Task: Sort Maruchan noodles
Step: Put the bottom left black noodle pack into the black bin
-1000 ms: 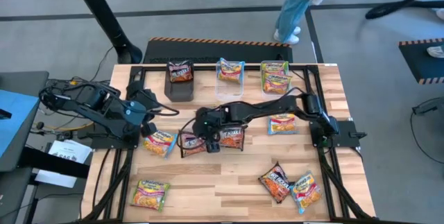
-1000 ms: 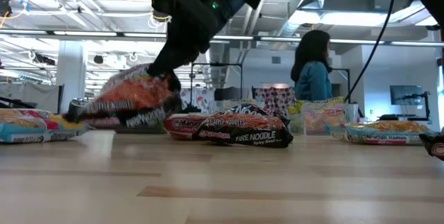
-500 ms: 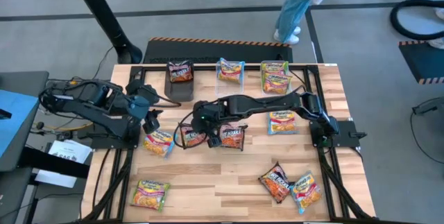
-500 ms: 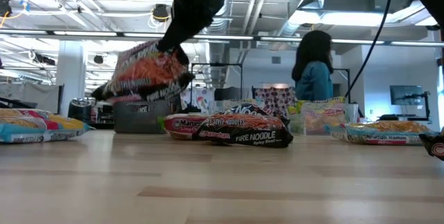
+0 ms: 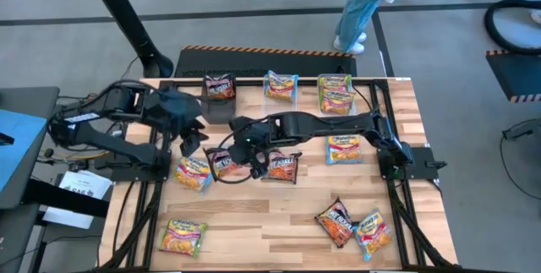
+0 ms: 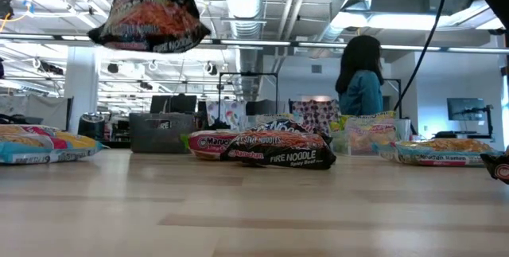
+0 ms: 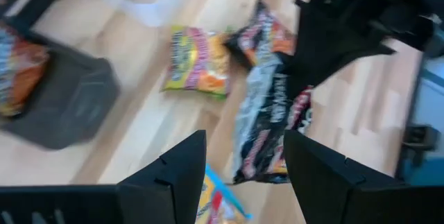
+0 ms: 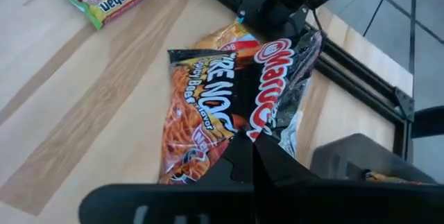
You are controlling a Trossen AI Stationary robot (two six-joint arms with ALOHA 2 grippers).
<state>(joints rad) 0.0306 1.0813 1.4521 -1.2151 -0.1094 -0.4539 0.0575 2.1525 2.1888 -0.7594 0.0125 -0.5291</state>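
My right gripper (image 5: 239, 148) is shut on a dark maroon Maruchan "Fire Noodle" packet (image 8: 208, 113), held high over the table's middle (image 6: 147, 20). My left gripper (image 7: 243, 175) is open at the table's left (image 5: 194, 136), empty, and points at that packet (image 7: 267, 123) from a short way off. Another dark packet (image 5: 283, 166) and a blue-edged one (image 5: 193, 171) lie flat on the wood below. More packets lie about the table; one (image 5: 220, 85) sits on the black box (image 5: 220, 104). My right gripper pinches the packet's near end edge (image 8: 239, 135) between its two shut fingers. The fingers slant down from the table's right side. The packet is lifted clear of the table and juts out past the fingertips, roughly level (image 6: 147, 20) and creased along its length.
A clear tub (image 5: 281, 104) with a packet stands at the back middle, green-edged packets (image 5: 336, 94) at the back right. Loose packets lie at the front left (image 5: 182, 235), front right (image 5: 336, 221) and right (image 5: 345, 149). A person stands beyond the table (image 6: 359, 78).
My right gripper has risen, rolling as it went, and carried the dark packet from just above the table to high over it. My left arm has swung round so that its gripper faces the table's middle.
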